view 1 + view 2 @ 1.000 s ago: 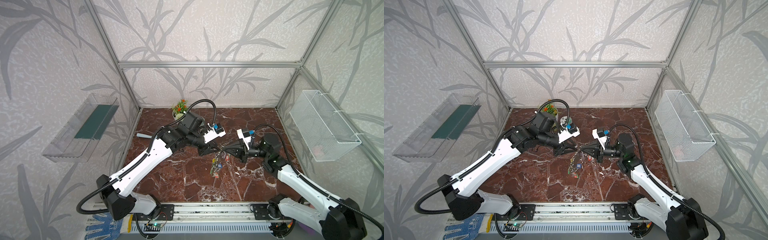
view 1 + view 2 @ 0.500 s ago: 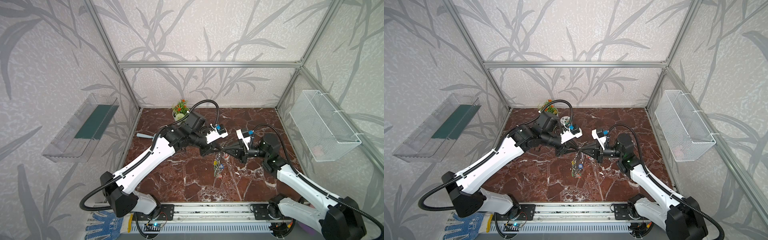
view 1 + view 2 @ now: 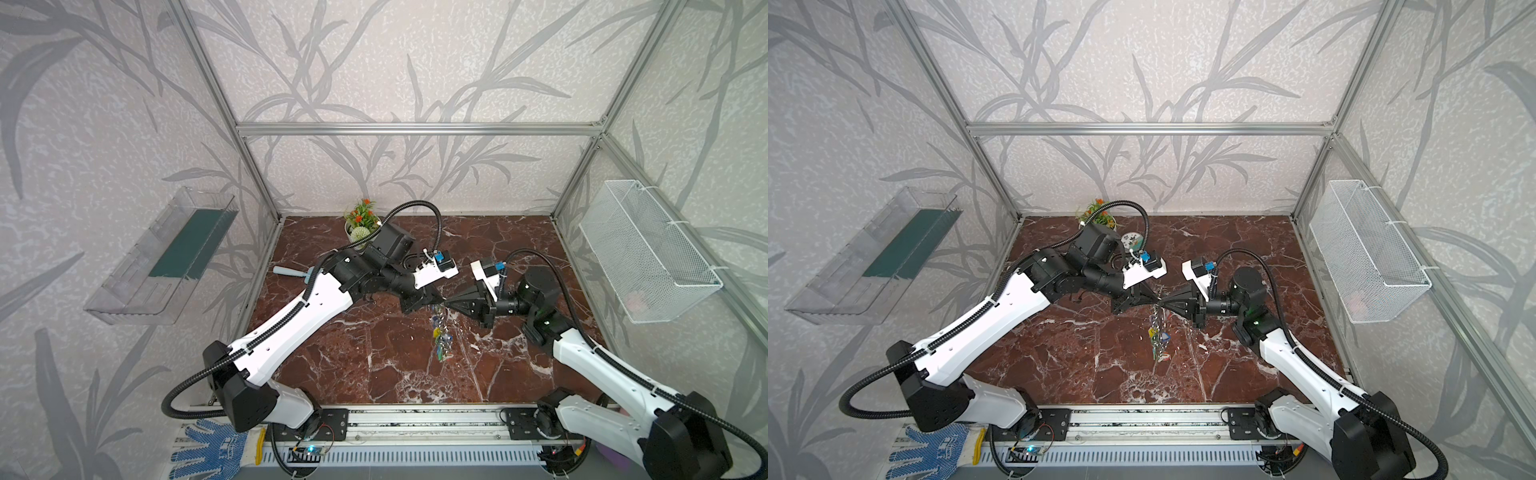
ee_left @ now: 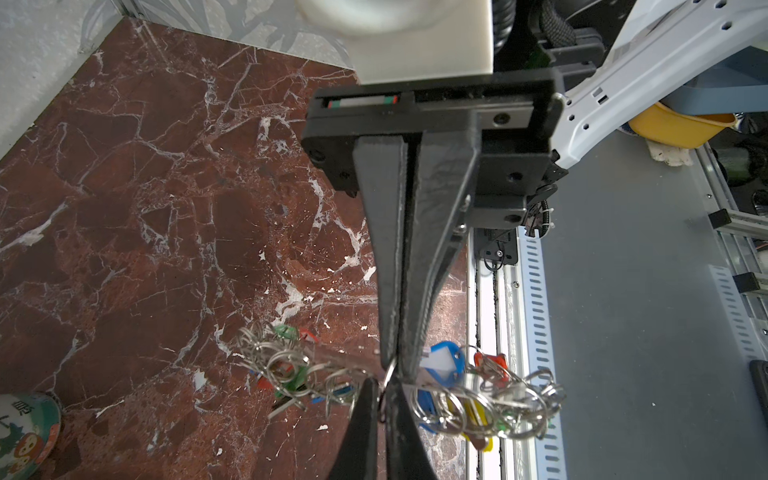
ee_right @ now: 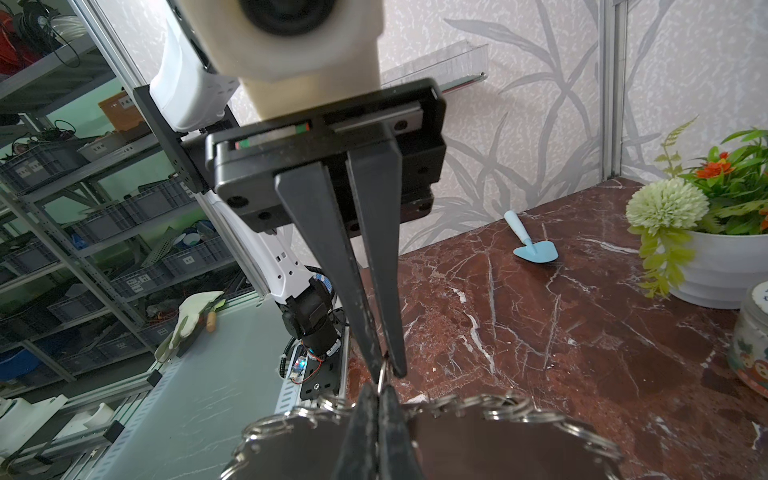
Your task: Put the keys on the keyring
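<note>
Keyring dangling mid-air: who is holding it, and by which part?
Both arms, tip to tip. The right gripper pinches the keyring at its top edge; the left gripper is shut on a small split ring there. The tags hang free below.

keyring (image 5: 478, 449): cut by frame edge | tags (image 3: 441, 334): too small in both top views

Top views high, looking down, wrist views close, sharing the keyring (image 5: 291, 449)

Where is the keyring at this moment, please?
In both top views the keyring hangs near the middle, above the marble table, just below where the left gripper and the right gripper meet tip to tip.
</note>
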Available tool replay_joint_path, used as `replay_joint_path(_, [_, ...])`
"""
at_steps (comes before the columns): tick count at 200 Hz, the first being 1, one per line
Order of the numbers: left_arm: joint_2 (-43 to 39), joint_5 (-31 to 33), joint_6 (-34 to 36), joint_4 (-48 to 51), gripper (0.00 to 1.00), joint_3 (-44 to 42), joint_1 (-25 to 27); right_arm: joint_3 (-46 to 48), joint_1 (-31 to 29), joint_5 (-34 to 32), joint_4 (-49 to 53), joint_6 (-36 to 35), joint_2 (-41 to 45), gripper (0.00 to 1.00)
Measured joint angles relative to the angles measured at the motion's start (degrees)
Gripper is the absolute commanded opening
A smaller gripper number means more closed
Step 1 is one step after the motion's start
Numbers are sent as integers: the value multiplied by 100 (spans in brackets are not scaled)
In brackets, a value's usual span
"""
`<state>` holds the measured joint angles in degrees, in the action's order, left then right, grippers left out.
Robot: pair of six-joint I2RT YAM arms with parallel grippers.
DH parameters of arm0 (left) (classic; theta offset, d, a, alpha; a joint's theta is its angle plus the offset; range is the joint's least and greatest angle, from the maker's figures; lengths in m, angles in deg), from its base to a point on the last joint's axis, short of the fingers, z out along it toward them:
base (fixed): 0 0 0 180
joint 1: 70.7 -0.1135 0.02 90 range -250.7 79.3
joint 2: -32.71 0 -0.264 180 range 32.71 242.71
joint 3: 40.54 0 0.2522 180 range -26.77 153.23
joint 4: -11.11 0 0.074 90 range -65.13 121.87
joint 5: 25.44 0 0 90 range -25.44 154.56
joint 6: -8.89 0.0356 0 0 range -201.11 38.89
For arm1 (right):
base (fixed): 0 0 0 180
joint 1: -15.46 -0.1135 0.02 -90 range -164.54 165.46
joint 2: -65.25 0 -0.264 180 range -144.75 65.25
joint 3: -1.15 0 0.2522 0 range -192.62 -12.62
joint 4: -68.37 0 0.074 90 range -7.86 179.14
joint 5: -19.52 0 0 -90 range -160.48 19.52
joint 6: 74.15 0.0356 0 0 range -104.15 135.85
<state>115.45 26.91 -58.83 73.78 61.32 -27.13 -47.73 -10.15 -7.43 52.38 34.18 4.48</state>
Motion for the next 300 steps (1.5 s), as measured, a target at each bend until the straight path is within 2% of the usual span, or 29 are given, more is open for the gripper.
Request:
replay_joint_path(28, [15, 2, 24, 44, 0, 7, 20, 17, 0, 7, 2, 7, -2, 0])
replay_joint_path(101, [17, 179, -68, 11, 0, 28, 55, 26, 2, -11, 0, 13, -7, 0])
replay_joint_path(113, [-39, 251, -140, -85, 0, -37, 72, 26, 7, -46, -4, 13, -7, 3])
replay_joint_path(190, [-737, 557, -774, -1071, 0, -988, 116, 26, 2, -155, -76, 35, 118, 29])
replay_joint_path(218, [-1012, 697, -1029, -1515, 0, -1414, 116, 26, 79, -387, -42, 46, 299, 33])
replay_joint_path(300, [-1937, 966, -2006, -3407, 0, -2776, 138, 26, 146, -1080, 212, 153, 452, 36])
